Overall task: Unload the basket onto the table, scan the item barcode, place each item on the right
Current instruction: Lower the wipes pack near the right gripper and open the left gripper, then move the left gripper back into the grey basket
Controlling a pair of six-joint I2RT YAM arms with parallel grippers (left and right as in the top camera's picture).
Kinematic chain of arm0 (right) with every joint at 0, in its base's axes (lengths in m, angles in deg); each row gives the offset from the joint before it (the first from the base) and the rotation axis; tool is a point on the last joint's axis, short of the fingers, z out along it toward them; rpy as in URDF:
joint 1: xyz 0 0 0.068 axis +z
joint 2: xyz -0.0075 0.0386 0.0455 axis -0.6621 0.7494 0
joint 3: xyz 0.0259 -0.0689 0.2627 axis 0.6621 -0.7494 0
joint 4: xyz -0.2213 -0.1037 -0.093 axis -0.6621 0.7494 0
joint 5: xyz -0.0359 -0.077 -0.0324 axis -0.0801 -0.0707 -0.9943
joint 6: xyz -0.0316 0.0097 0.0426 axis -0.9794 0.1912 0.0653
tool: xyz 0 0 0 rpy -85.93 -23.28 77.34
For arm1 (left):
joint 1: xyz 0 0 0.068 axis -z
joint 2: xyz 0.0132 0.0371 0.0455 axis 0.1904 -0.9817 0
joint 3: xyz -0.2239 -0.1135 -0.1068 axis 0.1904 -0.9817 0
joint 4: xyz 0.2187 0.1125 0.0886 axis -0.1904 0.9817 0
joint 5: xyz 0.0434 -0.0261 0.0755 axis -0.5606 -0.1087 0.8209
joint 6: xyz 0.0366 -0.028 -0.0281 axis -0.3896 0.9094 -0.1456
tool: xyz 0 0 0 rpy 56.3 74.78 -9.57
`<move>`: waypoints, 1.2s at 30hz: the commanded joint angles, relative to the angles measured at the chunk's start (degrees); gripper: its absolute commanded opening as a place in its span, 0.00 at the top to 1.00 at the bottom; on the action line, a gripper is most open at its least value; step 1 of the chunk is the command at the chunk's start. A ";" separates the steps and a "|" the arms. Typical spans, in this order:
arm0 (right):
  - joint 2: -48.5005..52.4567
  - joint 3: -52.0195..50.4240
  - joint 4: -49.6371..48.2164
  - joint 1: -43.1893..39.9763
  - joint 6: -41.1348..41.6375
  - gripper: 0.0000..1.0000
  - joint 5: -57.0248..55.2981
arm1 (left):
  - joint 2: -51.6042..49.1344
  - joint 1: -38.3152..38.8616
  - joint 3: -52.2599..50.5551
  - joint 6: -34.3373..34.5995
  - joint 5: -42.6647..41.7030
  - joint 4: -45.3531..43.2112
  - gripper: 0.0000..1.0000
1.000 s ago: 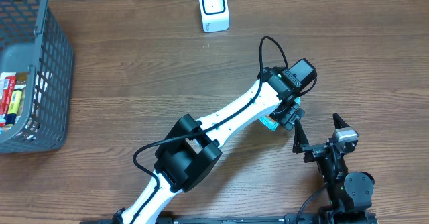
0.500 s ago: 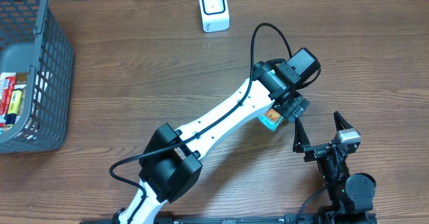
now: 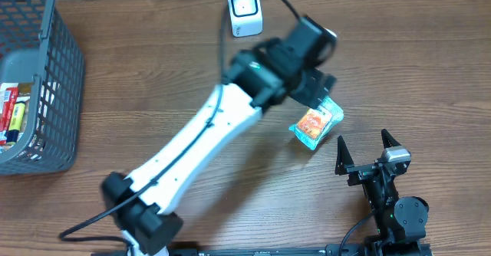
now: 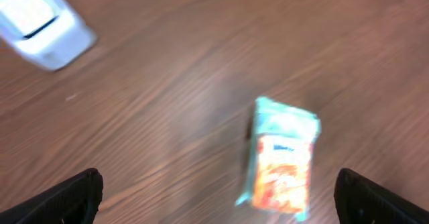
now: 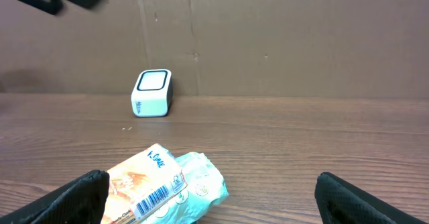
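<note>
Overhead: the left gripper [image 3: 319, 87] is blurred. The packet [image 3: 315, 123] lies on the table between it and the wide, empty right gripper [image 3: 367, 144].
Left wrist: smeared, fingertips far apart, nothing held, scanner [image 4: 41, 24] cut off.
Right wrist: the packet's lower edge is cropped and its barcode [image 5: 153, 198] shows.

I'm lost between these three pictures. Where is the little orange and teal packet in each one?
Overhead: packet right of centre.
Left wrist: packet lower right of centre.
Right wrist: packet at the bottom edge, left of centre, barcode showing.
Shared landmark: the white scanner, top centre overhead, top left in left wrist, left of centre in right wrist.
</note>
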 commanded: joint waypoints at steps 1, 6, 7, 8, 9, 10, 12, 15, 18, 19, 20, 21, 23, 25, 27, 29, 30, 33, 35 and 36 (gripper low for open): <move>-0.20 -0.61 -0.26 -0.15 -0.37 0.00 -0.55 | 1.81 -3.87 0.81 -1.27 1.09 2.01 0.00; -0.20 -0.61 -0.24 -0.15 -0.37 0.00 -0.55 | 2.60 -10.34 0.81 -1.27 0.85 6.47 0.01; -0.20 -0.61 -0.24 -0.15 -0.37 0.00 -0.55 | 2.60 -11.37 0.81 -1.27 0.85 7.30 0.00; -0.20 -0.61 -0.26 -0.15 -0.37 0.00 -0.55 | 2.60 -12.46 0.81 -1.27 0.87 8.22 0.00; -0.20 -0.61 -0.26 -0.15 -0.37 0.00 -0.55 | 2.60 -13.29 0.81 -1.27 0.87 8.96 0.00; -0.20 -0.61 -0.24 -0.15 -0.37 0.00 -0.55 | 2.60 -14.19 0.81 -1.27 0.87 9.84 0.00; -0.20 -0.61 -0.26 -0.15 -0.37 0.00 -0.55 | 2.60 -15.80 0.81 -1.29 0.92 11.10 0.00; -0.20 -0.61 -0.24 -0.15 -0.37 0.00 -0.55 | 2.60 -18.12 0.81 -1.27 0.90 12.90 0.00; -0.20 -0.61 -0.26 -0.15 -0.37 0.00 -0.55 | 2.60 -19.93 0.81 -1.29 0.90 14.49 0.00; -0.20 -0.61 -0.24 -0.15 -0.37 0.00 -0.55 | 2.60 -20.46 0.81 -1.29 0.90 14.91 0.00; -0.20 -0.61 -0.24 -0.15 -0.37 0.00 -0.55 | 2.60 -20.90 0.81 -1.29 0.90 15.13 0.01; -0.20 -0.61 -0.24 -0.15 -0.37 0.00 -0.55 | 2.60 -21.27 0.81 -1.31 0.92 15.30 0.01; -0.20 -0.61 -0.24 -0.15 -0.37 0.00 -0.55 | 2.60 -22.16 0.81 -1.31 0.92 15.50 0.00; -0.20 -0.61 -0.26 -0.15 -0.37 0.00 -0.55 | 2.60 -22.88 0.81 -1.31 0.90 15.69 0.00; -0.20 -0.61 -0.24 -0.15 -0.37 0.00 -0.55 | 2.60 -23.52 0.81 -1.31 0.92 15.89 0.01; -0.20 -0.61 -0.24 -0.15 -0.37 0.00 -0.55 | 2.64 -24.22 0.81 -1.55 0.92 15.96 0.00; -0.20 -0.61 -0.26 -0.15 -0.37 0.00 -0.55 | 2.64 -24.61 0.81 -1.97 0.94 15.96 0.00; -0.20 -0.61 -0.24 -0.15 -0.37 0.00 -0.55 | 2.67 -25.53 0.81 -2.36 1.27 15.93 0.00; -0.20 -0.61 -0.24 -0.15 -0.37 0.00 -0.55 | 2.95 -26.36 0.83 -2.36 2.38 15.91 0.00; -0.20 -0.61 -0.24 -0.15 -0.37 0.00 -0.55 | 3.21 -26.86 0.83 -2.38 2.97 15.85 0.00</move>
